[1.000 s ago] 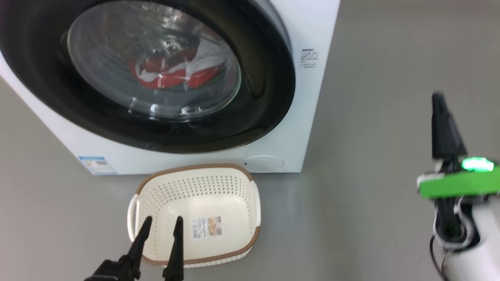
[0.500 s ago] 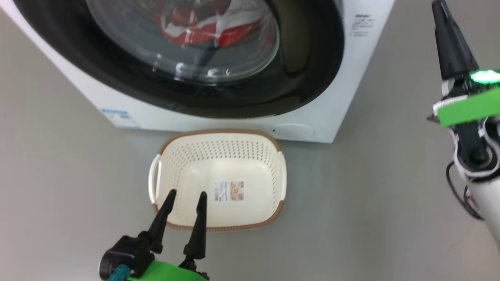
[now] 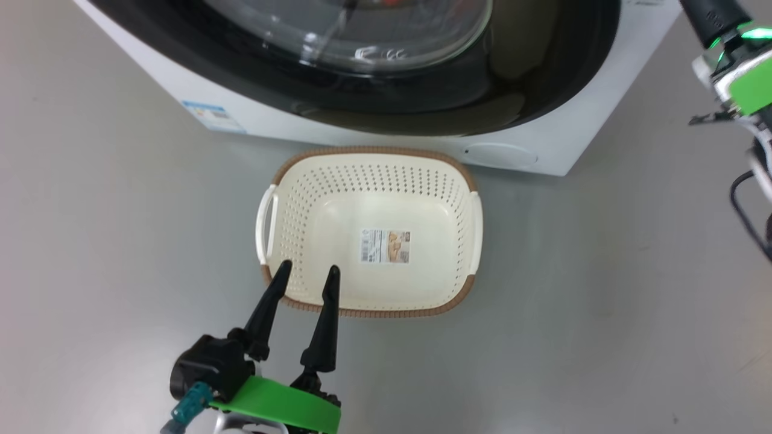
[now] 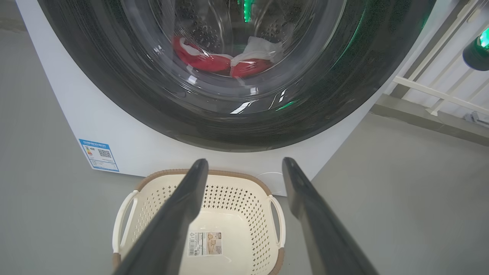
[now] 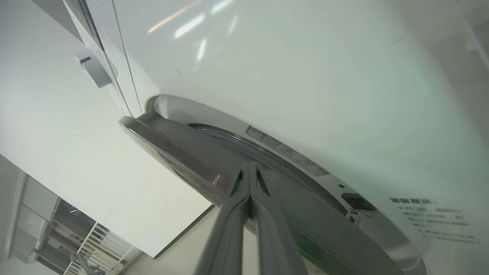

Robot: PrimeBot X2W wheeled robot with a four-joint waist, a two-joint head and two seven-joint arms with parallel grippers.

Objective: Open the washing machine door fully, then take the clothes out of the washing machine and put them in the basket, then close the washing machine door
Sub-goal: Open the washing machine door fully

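Observation:
The washing machine [image 3: 543, 150] stands at the top of the head view. The black-rimmed washing machine door [image 3: 422, 102] faces me. Behind its glass lie the red and white clothes [image 4: 198, 61] in the drum. The cream basket [image 3: 374, 152] sits on the floor right in front of the machine, holding nothing. My left gripper [image 3: 307, 274] hovers open over the basket's near left rim. My right gripper [image 5: 249, 168] is shut on nothing. Its tips sit at the door's edge [image 5: 172, 149], which stands slightly off the white front.
Grey floor [image 3: 603, 301] surrounds the basket on both sides and in front. A blue label sticker [image 3: 214, 114] marks the machine's lower left corner. A white railing [image 4: 439, 91] and a low step stand to the machine's right.
The head camera has tilted down, so the machine has slid up and the basket sits mid-picture. My right gripper has moved level towards the door's right edge. The left gripper has stayed over the basket.

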